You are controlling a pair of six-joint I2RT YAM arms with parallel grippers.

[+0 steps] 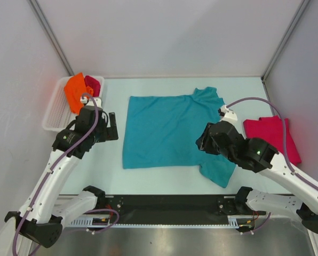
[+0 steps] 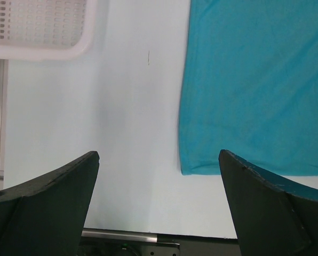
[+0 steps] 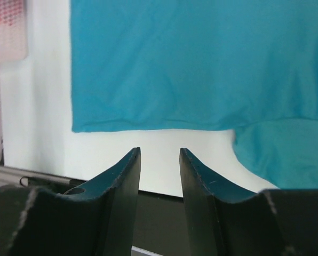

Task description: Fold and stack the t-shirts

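A teal t-shirt lies spread flat in the middle of the table, its right sleeve pointing toward the near edge. My left gripper is open and hovers just left of the shirt's left edge; in the left wrist view the gripper holds nothing and the teal corner lies to its right. My right gripper is over the shirt's right side near the sleeve. In the right wrist view it is open by a narrow gap with nothing between its fingers, above the table below the hem.
A white slatted basket at the far left holds an orange t-shirt and a crimson-pink one. Another crimson-pink t-shirt lies folded at the right. White walls close in three sides, and a black rail runs along the near edge.
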